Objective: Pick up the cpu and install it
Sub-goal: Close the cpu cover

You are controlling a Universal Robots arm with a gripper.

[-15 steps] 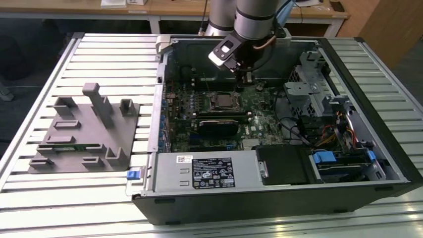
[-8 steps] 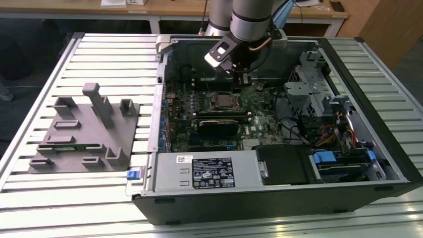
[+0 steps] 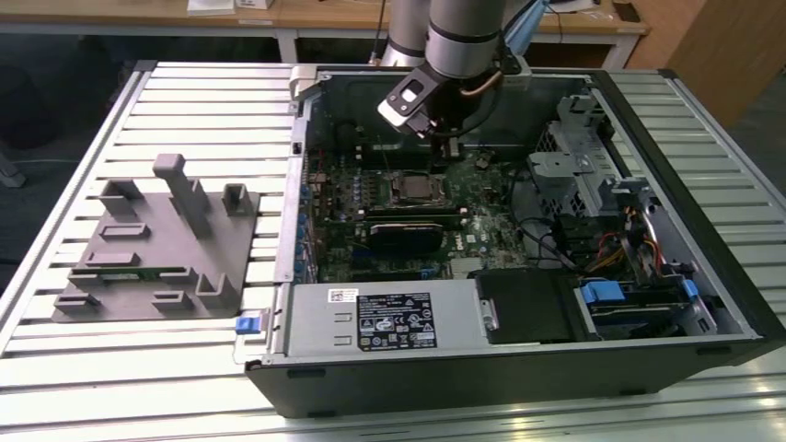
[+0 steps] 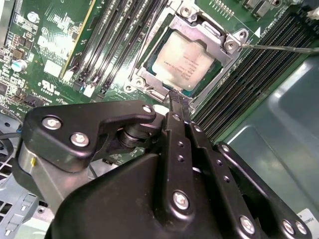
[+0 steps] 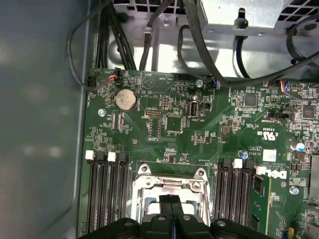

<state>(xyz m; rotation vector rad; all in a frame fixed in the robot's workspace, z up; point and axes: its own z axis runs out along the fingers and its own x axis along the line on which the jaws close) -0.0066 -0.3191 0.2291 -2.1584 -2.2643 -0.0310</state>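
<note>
While the cpu (image 4: pixel 187 62) is seen lying flat in the socket frame (image 4: pixel 233 44) on the motherboard (image 5: pixel 174 124), its silvery top uncovered, the gripper (image 4: pixel 177 95) is held just over the frame's edge. In both wrist views its fingers are pressed together, with nothing gripped between them. From the exterior view, the gripper (image 3: pixel 446 147) is seen inside the open case (image 3: pixel 491 387), above the board and toward the far wall.
</note>
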